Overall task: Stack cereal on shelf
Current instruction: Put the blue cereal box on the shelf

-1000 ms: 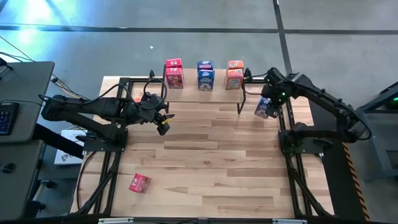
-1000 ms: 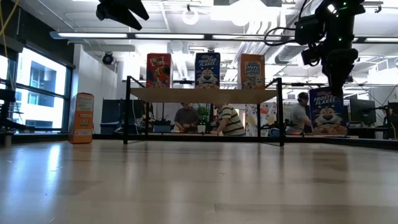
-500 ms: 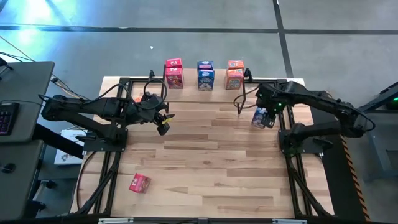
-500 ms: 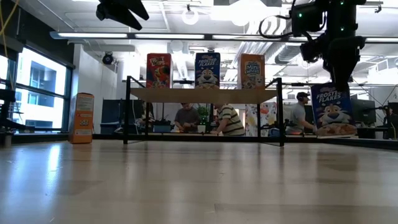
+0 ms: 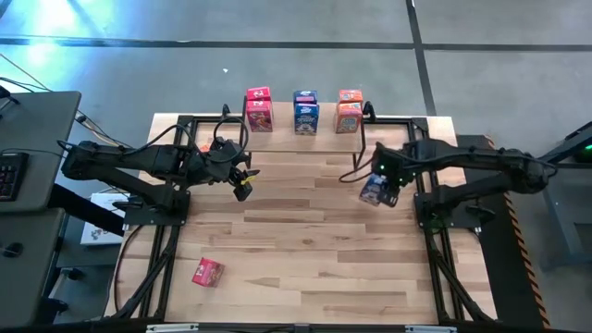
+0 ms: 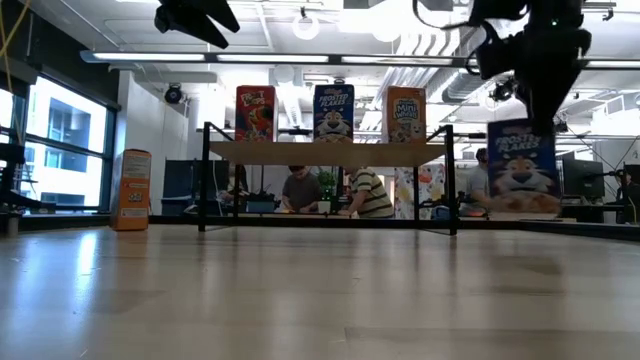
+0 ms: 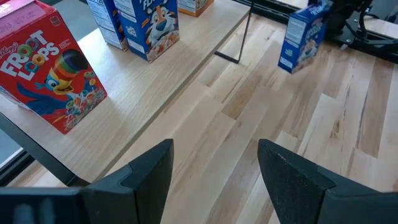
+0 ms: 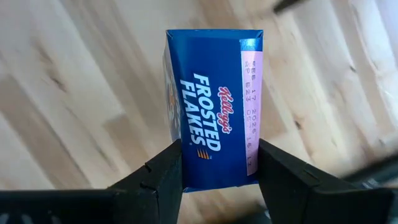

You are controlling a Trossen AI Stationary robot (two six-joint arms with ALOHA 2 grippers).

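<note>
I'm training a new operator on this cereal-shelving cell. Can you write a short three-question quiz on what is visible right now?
1. True or false: the right tool grips a blue Frosted Flakes box.
2. Which box lies alone near the table's front edge? A pink-red box, B blue, C orange.
3. Fill in: the left tool hangs open and ____.

Key: 1 true; 2 A; 3 empty.

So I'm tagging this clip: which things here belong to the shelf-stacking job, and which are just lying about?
Job:
- shelf
- cereal boxes on it
- blue Frosted Flakes box held in the right tool
- pink-red box lying on the table's near part
- orange box beside the shelf
- left tool, empty

Lying about:
- keyboard
- people behind
</note>
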